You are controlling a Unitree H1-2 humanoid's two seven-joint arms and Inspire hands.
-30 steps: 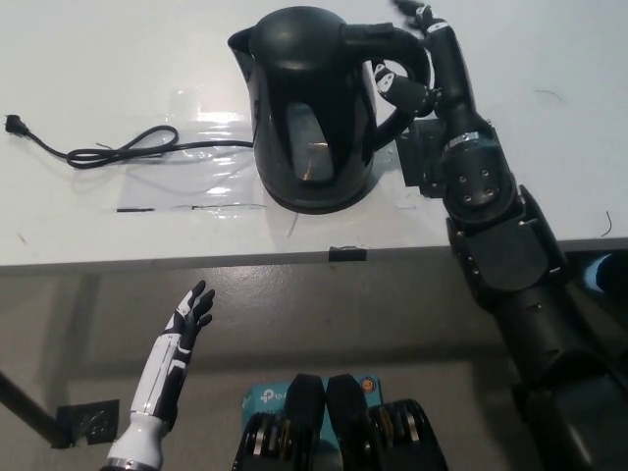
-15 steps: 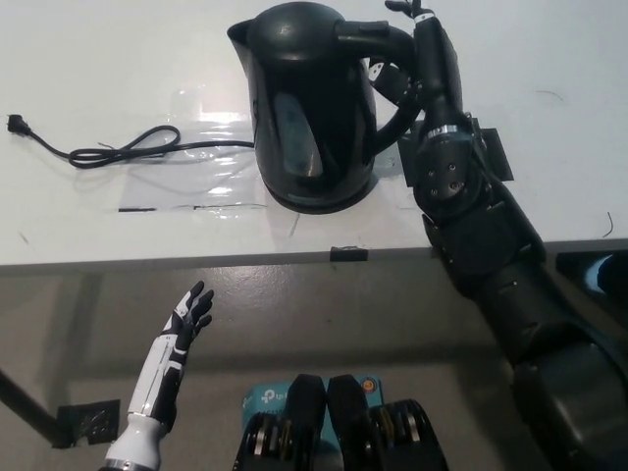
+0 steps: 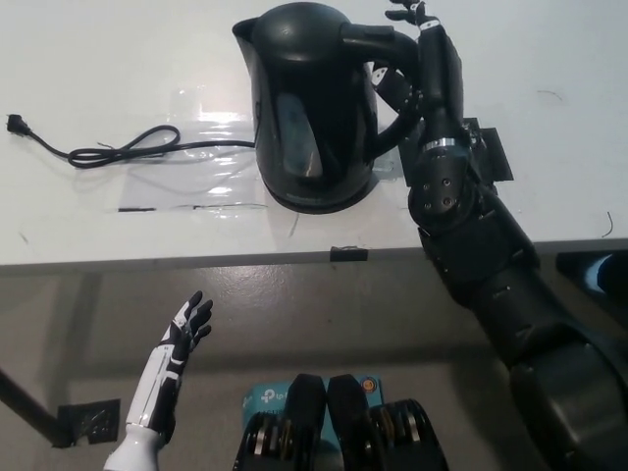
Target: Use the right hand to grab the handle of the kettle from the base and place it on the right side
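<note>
A black electric kettle (image 3: 309, 103) stands upright on its round base (image 3: 316, 202) near the front middle of the white table (image 3: 118, 226). Its handle (image 3: 392, 44) faces right. My black right hand (image 3: 424, 61) presses against the outer side of that handle, with the thumb reaching into the handle loop and the fingers sticking up above it. My white left hand (image 3: 179, 339) rests open at the lower left, below the table's front edge.
The kettle's black cord (image 3: 128, 149) runs left across the table to a plug (image 3: 14, 122). Black tape marks (image 3: 493, 152) lie on the table right of the kettle, partly under my right arm. A small black tab (image 3: 346, 253) sits on the front edge.
My right arm has swung left and pushed forward, bringing the palm against the handle with the thumb in the loop. The kettle stays on its base. The left hand dropped slightly.
</note>
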